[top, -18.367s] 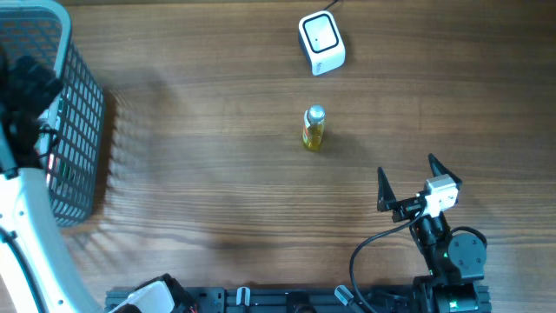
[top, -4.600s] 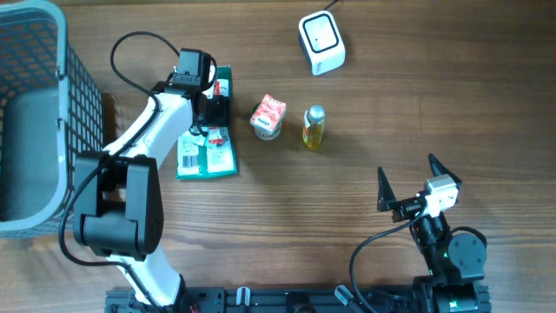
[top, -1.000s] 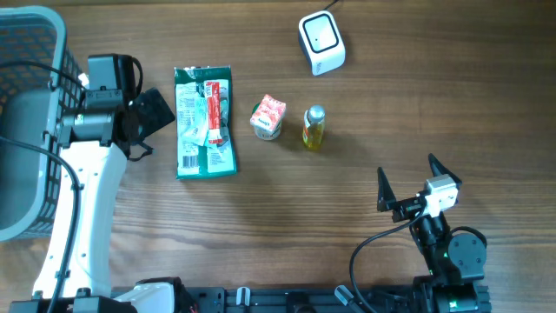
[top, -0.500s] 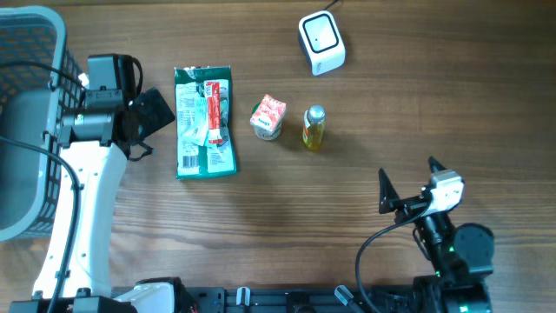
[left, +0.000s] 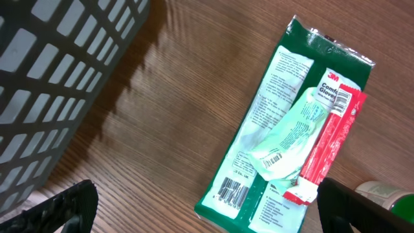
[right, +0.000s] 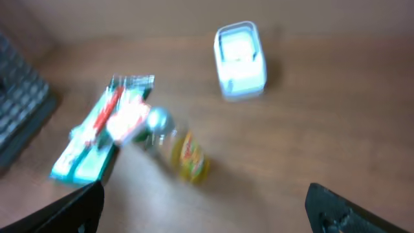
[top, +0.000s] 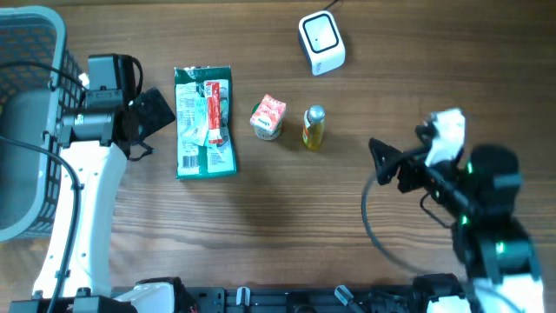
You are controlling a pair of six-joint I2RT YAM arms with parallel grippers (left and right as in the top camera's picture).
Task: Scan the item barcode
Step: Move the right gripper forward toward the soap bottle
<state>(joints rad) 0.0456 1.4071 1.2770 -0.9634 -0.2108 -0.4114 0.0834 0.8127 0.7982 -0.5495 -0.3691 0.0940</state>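
Three items lie in a row mid-table: a green packet [top: 205,122] with a red-and-white strip on top, a small red-and-white carton [top: 268,116] and a yellow bottle [top: 314,127] with a silver cap. The white scanner [top: 321,42] stands behind them. My left gripper [top: 159,111] hangs open just left of the packet; its wrist view shows the packet [left: 284,129] and a printed barcode [left: 231,189] at the near corner. My right gripper [top: 398,155] is open, right of the bottle. Its blurred view shows the bottle [right: 184,152] and scanner [right: 240,59].
A grey mesh basket [top: 26,130] stands at the table's left edge, close behind my left arm, and its wall fills the upper left of the left wrist view as basket [left: 52,77]. Bare wood stretches between the items and the front edge.
My right arm has swung up from the front edge toward the bottle, and its view is motion-blurred. The left arm has moved lower, and the packet and carton are new on the table; the bottle and scanner have not moved.
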